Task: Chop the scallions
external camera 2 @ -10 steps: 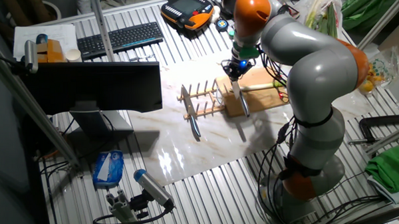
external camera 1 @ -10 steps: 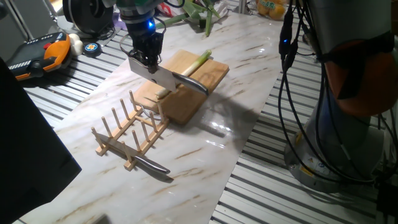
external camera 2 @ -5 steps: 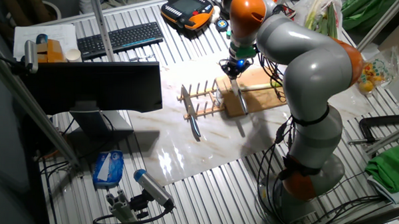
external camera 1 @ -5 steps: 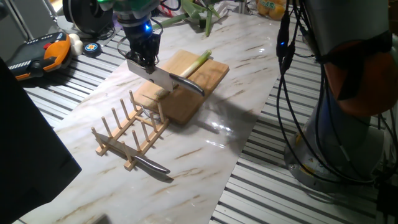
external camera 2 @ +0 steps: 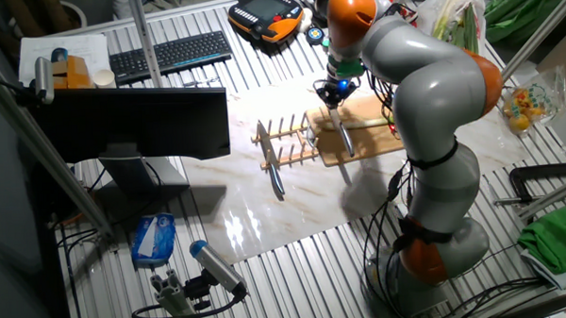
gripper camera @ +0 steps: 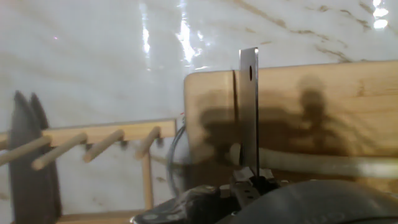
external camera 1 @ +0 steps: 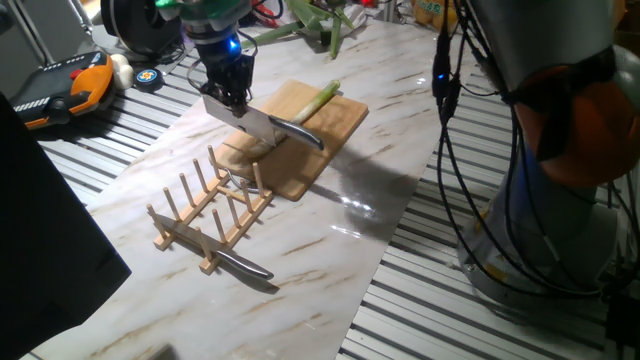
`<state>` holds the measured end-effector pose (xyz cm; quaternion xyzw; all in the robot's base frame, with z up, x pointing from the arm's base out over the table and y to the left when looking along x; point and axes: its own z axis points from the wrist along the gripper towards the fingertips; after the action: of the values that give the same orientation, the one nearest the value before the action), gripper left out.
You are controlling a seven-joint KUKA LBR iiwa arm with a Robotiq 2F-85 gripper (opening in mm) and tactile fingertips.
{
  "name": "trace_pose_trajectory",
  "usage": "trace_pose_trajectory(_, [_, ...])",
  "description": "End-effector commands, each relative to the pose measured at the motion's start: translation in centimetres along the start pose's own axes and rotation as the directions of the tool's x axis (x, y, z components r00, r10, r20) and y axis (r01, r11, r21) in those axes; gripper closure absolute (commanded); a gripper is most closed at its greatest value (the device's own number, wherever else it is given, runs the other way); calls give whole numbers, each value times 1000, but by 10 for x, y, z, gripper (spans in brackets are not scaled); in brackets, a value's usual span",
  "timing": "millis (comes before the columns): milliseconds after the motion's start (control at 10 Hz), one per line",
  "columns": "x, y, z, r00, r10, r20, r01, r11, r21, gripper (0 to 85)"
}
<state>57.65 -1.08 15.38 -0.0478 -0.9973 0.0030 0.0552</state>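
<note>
Now, working left to right in one fixed view: the rack (external camera 1: 208,222) is sitting on the table (external camera 1: 330,240) with a spare knife (external camera 1: 243,266) lying at its near end, both unmoved over the last second. Just right of the rack, the board (external camera 1: 300,135) is holding the scallion (external camera 1: 318,98), which is lying lengthwise along it, white end toward the rack and green tip at the far edge.

What is changing is the gripper (external camera 1: 228,92): across the last second it is drifting left and slightly away from the camera, carrying the cleaver (external camera 1: 255,124) with it, so the blade is now hanging nearer the white end than before. The jaws are clamped on the cleaver's blade near its spine, edge pointing down toward the board.

From the hand view, the cleaver (gripper camera: 249,112) is appearing edge-on, crossing over the scallion (gripper camera: 311,163) close to its pale tip; whether the edge is touching the stalk I cannot tell.

My reading is that the arm is stepping between cuts or lining up a slice near the white end; no separated pieces are clearly showing, so most of the chopping seems left to do.
</note>
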Motion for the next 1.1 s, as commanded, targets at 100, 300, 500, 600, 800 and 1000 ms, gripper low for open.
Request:
trace_pose_trajectory(100, [2, -14, 2, 1000, -8, 5, 8, 1000, -6, 843])
trace_pose_trajectory(300, [6, -18, 0, 999, -20, 31, 20, 1000, -3, 843])
trace_pose_trajectory(500, [9, -20, 0, 998, -22, 53, 23, 1000, -21, 843])
trace_pose_trajectory(600, [10, -22, 1, 998, -29, 60, 31, 999, -22, 843])
trace_pose_trajectory(800, [11, -20, 1, 993, -31, 110, 33, 999, -19, 843])
trace_pose_trajectory(1000, [10, -17, 3, 992, -29, 125, 32, 999, -20, 843])
